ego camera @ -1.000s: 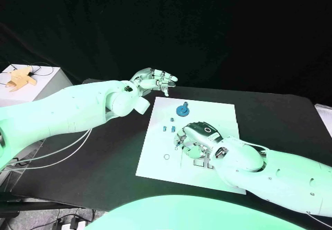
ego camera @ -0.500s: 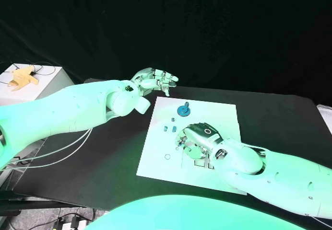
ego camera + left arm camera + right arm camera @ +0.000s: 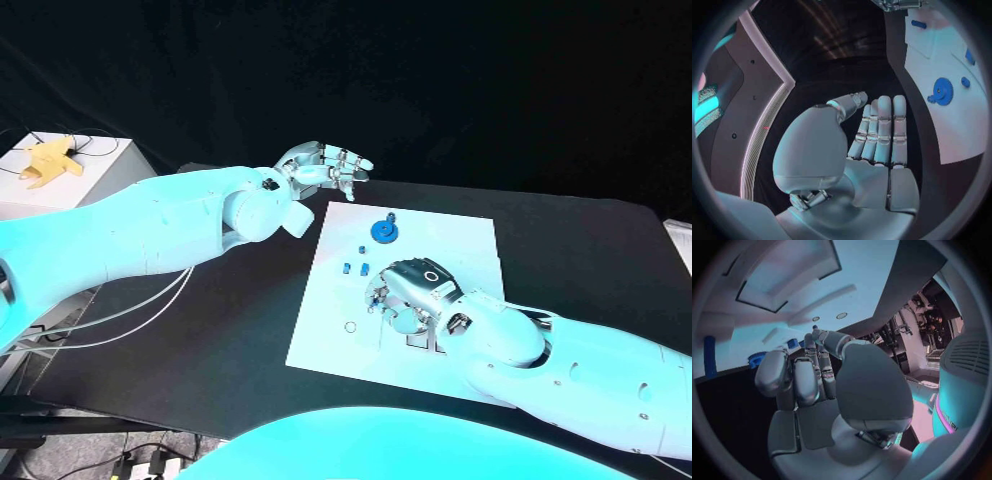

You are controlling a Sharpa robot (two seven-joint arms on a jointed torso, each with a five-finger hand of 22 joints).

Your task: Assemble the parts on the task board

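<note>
The white task board (image 3: 454, 240) lies mid-table. On its far part sits a blue gear (image 3: 382, 230), with small blue parts (image 3: 356, 267) just nearer. My right hand (image 3: 407, 295) hovers over the board's middle, fingers curled; whatever lies beneath them is hidden. In the right wrist view the right hand's (image 3: 817, 385) fingers are bent, with the blue gear (image 3: 756, 358) and a blue part (image 3: 709, 356) beyond them. My left hand (image 3: 325, 168) hovers past the board's far left corner, fingers straight and holding nothing. The left wrist view shows that left hand (image 3: 873, 145), the board (image 3: 954, 125) and the gear (image 3: 942, 91).
A white box (image 3: 65, 180) with a yellow object (image 3: 43, 160) stands at the back left, off the table. Cables (image 3: 130, 310) hang along the left arm. Rectangular slots (image 3: 418, 340) and a small ring hole (image 3: 349, 326) mark the board's near part.
My right hand has shifted slightly toward the near side over the board's middle. The left hand has stayed where it was.
</note>
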